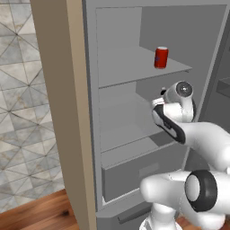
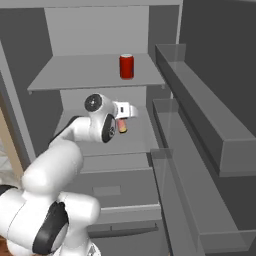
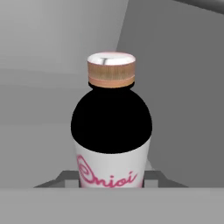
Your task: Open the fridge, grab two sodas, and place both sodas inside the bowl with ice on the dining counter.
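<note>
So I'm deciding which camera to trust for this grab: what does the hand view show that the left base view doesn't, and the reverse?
Hand view alone: the bottle close up between the claw tips, with its copper-coloured cap, black upper body and a white label with pink lettering; the claw is shut on it. Left base view alone: the red can upright on the upper shelf, the beige side frame and the tiled wall. Both: the fridge's grey interior.

The lower body of the bottle (image 3: 111, 131) is cut off by the bottom of the hand view, where the fingertips are visible beside it. In the right base view, the bottle (image 2: 122, 126) is largely covered by the gripper (image 2: 131, 111).
</note>
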Controlling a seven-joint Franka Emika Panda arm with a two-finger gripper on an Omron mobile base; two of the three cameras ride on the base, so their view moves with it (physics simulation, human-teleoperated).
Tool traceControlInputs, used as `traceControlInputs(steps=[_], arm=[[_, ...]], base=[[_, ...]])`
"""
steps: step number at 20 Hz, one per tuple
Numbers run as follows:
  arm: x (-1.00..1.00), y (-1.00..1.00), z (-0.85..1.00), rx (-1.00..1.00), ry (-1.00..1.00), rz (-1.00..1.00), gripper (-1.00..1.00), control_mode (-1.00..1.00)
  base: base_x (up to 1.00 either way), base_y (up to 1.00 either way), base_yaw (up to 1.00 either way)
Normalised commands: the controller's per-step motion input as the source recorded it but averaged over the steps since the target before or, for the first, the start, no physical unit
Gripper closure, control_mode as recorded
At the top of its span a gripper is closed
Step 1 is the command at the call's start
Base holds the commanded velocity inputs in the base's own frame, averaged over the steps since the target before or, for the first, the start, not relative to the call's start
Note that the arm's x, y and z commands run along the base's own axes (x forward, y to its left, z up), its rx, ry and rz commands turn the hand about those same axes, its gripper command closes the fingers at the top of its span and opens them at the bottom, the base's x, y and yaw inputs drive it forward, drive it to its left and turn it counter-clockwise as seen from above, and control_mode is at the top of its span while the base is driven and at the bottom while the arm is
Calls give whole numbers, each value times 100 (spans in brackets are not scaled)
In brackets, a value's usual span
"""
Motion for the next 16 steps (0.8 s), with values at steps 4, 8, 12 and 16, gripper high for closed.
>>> traceControlInputs(steps=[4, 8, 12, 16], arm=[[-100, 0, 2, 0, 1, 0, 100, -100], [-100, 0, 3, 0, 3, 0, 100, -100], [-98, 4, 32, 0, 4, -2, 100, -100], [-87, 11, 48, 0, 4, -3, 100, -100]], base=[[0, 0, 0], [0, 0, 0], [0, 0, 0], [0, 0, 0]])
